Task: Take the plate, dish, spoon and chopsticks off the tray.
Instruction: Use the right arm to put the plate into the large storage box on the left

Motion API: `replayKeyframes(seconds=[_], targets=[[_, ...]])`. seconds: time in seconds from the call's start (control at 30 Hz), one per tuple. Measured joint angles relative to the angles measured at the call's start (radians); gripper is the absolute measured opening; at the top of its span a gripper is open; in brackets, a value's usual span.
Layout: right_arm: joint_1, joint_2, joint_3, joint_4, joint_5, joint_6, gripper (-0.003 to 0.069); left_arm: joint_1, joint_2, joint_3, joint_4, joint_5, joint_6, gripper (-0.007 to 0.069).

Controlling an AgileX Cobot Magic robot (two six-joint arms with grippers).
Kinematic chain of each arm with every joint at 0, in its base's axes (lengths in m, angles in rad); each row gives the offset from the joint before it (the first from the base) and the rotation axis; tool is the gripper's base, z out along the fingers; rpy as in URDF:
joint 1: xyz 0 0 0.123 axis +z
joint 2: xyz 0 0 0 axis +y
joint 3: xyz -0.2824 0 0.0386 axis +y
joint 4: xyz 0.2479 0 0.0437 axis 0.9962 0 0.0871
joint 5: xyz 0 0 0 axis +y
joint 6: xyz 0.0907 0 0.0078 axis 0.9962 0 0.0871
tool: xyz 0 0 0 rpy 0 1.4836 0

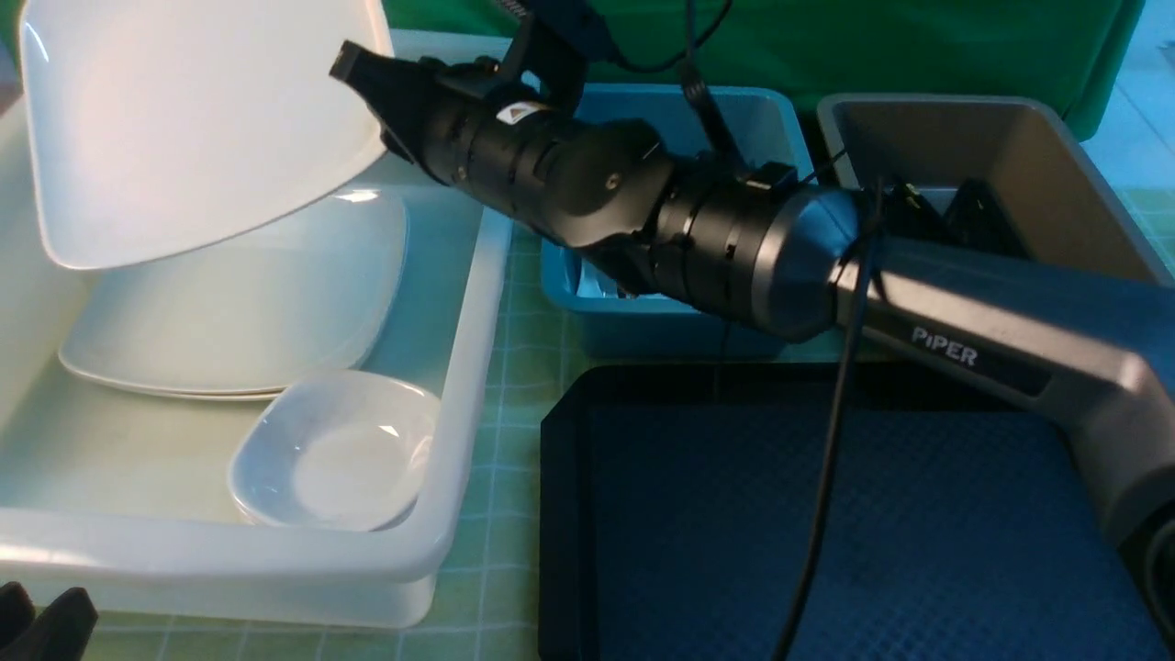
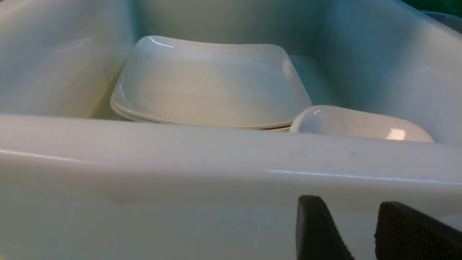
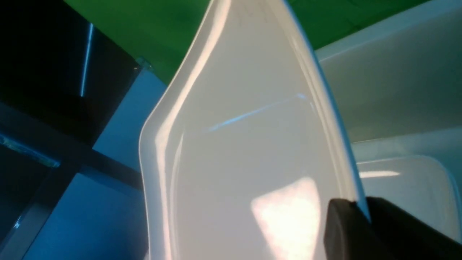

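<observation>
Three bins and one tray sit on the green gridded surface (image 1: 523, 367). The biggest is a milky white tub (image 1: 473, 303) on the robot's left. It holds two large white stacked plates (image 1: 239, 303) lying flat, and one small deep white dish (image 1: 340, 450) at its near right corner, just beside the stack. The black tray (image 1: 918, 514), with its diamond-textured floor, lies on the right, near the camera. Behind it stands a grey-brown tub (image 1: 1056, 184), and between that and the white tub is a blue bin (image 1: 661, 330). The right arm (image 1: 964, 312) crosses in front of both, so their contents cannot be made out. The arm's grey casing carries the one readable word, "PiPER" (image 1: 944, 347). A third large square plate (image 1: 184, 119) is off the tray, tilted steeply in the air over the far part of the white tub, above the stack and apart from it. The right pincer (image 3: 361, 213) holds it there, its two black fingers pressed on the plate's rim, one on each face. The left pincer (image 2: 361, 231) is low at the near outer wall of the white tub, its two fingers spread with nothing between them.
</observation>
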Motion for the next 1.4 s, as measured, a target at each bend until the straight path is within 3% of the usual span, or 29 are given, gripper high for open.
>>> replayKeyframes(seconds=[0.23, 0.4, 0.6, 0.87, 1.1, 1.4], targets=[[0.005, 0.050, -0.002, 0.003, -0.004, -0.006, 0.0031, 0.000, 0.000, 0.000, 0.000, 0.000, 0.000, 0.0229], [0.005, 0.071, -0.007, 0.001, 0.021, -0.097, 0.0031, 0.000, 0.000, 0.000, 0.000, 0.000, 0.000, 0.0229], [-0.051, 0.110, -0.125, -0.054, 0.265, -0.231, 0.0031, 0.000, 0.000, 0.000, 0.000, 0.000, 0.000, 0.0229], [-0.202, 0.150, -0.375, -0.143, 0.578, -0.271, 0.0031, 0.000, 0.000, 0.000, 0.000, 0.000, 0.000, 0.0229], [-0.264, 0.252, -0.610, -0.179, 0.792, -0.330, 0.0031, 0.000, 0.000, 0.000, 0.000, 0.000, 0.000, 0.0229], [-0.270, 0.342, -0.767, -0.179, 0.835, -0.415, 0.0031, 0.000, 0.000, 0.000, 0.000, 0.000, 0.000, 0.0229]])
